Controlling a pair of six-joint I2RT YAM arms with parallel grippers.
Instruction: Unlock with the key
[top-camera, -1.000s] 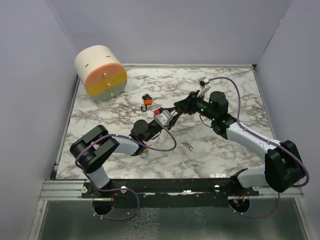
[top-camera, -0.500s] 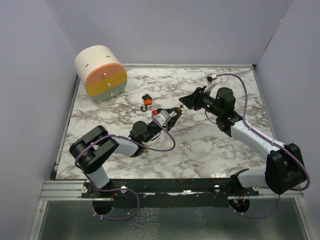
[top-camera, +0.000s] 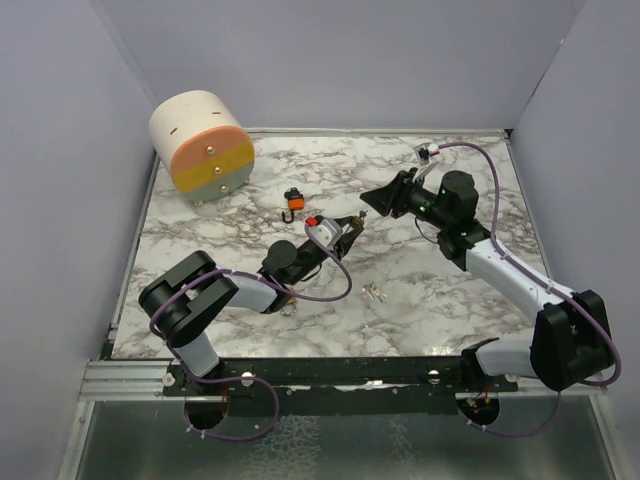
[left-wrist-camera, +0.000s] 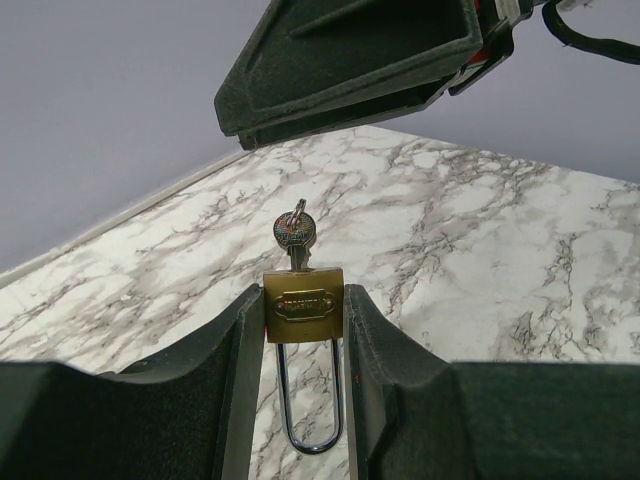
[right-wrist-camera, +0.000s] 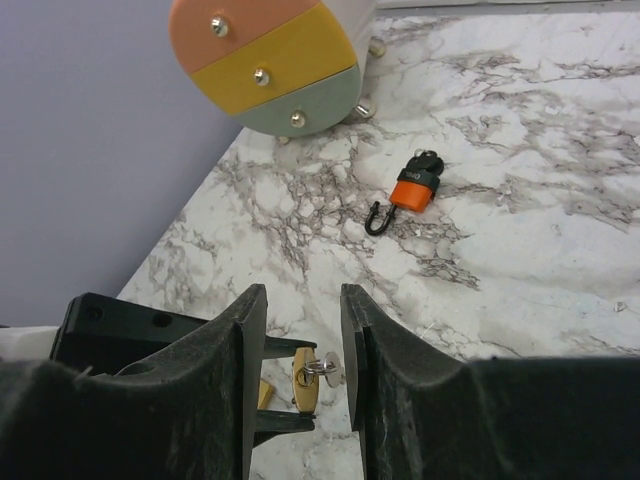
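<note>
1. Two grippers sit close together over the middle of the marble table (top-camera: 450, 300). The top view shows their tips near each other but not touching.
2. The left gripper (left-wrist-camera: 302, 318) squeezes a brass padlock (left-wrist-camera: 303, 303) between its fingers. Only the left wrist view shows this well. The lock lies level and its silver loop (left-wrist-camera: 310, 410) points back toward the gripper's palm.
3. A key (left-wrist-camera: 295, 230) sticks out level from the brass padlock.
4. The right gripper (right-wrist-camera: 300, 300) is open, with nothing in it. In the left wrist view it hangs above the key and does not touch it.
5. The right wrist view looks down between its own fingers at the key and lock below.
6. That view also shows an orange padlock (right-wrist-camera: 412, 190) lying on the table with its hook open. Behind it is a round box (right-wrist-camera: 270, 60) with pink, yellow and green fronts.
7. Only the top view shows some small loose keys (top-camera: 375, 293) lying on the table, nearer the arm bases.
</note>
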